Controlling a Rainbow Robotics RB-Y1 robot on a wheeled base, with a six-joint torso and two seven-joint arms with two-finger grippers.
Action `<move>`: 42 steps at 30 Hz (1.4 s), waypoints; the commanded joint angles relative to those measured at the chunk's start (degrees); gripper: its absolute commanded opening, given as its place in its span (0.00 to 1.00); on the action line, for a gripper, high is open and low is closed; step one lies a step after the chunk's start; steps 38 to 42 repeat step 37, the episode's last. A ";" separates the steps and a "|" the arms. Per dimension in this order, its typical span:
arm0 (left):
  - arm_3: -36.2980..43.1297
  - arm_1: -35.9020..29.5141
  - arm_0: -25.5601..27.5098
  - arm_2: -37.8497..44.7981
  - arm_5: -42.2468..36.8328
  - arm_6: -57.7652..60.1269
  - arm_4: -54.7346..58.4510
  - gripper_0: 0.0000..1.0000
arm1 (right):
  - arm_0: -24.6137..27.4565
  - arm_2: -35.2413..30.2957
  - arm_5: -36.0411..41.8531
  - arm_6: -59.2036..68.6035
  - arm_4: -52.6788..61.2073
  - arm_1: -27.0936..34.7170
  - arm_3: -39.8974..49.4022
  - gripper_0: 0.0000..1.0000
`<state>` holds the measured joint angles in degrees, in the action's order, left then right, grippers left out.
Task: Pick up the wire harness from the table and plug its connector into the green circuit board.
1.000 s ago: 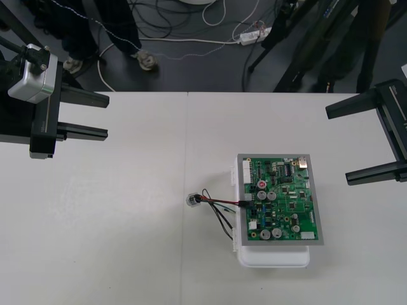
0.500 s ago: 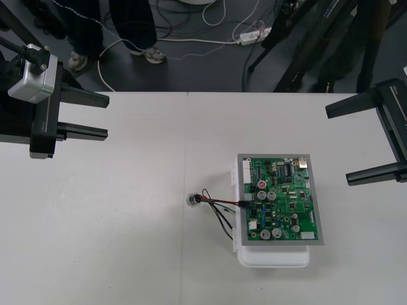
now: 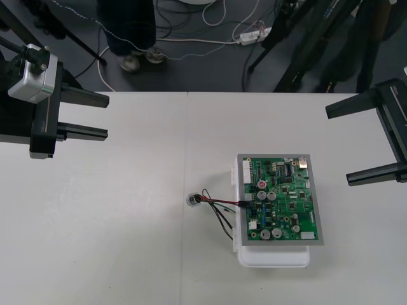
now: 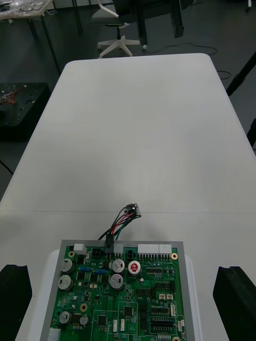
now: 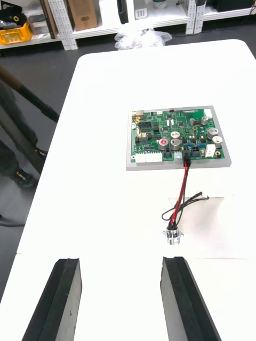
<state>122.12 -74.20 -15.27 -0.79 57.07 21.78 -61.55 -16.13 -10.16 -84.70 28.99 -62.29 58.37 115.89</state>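
Harness [image 3: 213, 204]: one, plug [image 5: 186, 156] seated in one board [image 3: 283, 203], plainest in left wrist view; left gripper [image 3: 107, 116] part open, right gripper [image 3: 337, 145] spread wide, both empty.

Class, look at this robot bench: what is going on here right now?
Nothing is being handled. The left gripper and the right gripper wait open at their own sides of the table, apart from the work. The harness has its black plug in the green circuit board at its left edge; its wires trail to the round metal socket lying on the table beside the board.
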 commanded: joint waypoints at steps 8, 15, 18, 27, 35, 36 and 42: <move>0.75 0.72 -0.29 1.58 -2.05 0.11 -0.33 0.44 | -1.72 -1.97 -0.29 -2.71 0.59 0.86 -0.14 1.00; 0.75 0.72 -0.29 1.58 -2.05 0.11 -0.33 0.44 | -1.72 -1.97 -0.29 -2.71 0.59 0.86 -0.14 1.00; 0.75 0.72 -0.29 1.58 -2.05 0.11 -0.33 0.44 | -1.72 -1.97 -0.29 -2.71 0.59 0.86 -0.14 1.00; 0.75 0.72 -0.29 1.58 -2.05 0.11 -0.33 0.44 | -1.72 -1.97 -0.29 -2.71 0.59 0.86 -0.14 1.00; 0.75 0.72 -0.29 1.58 -2.05 0.11 -0.33 0.44 | -1.72 -1.97 -0.29 -2.71 0.59 0.86 -0.14 1.00; 0.75 0.72 -0.29 1.58 -2.05 0.11 -0.33 0.44 | -1.72 -1.97 -0.29 -2.71 0.59 0.86 -0.14 1.00; 0.75 0.72 -0.29 1.58 -2.05 0.11 -0.33 0.44 | -1.72 -1.97 -0.29 -2.71 0.59 0.86 -0.14 1.00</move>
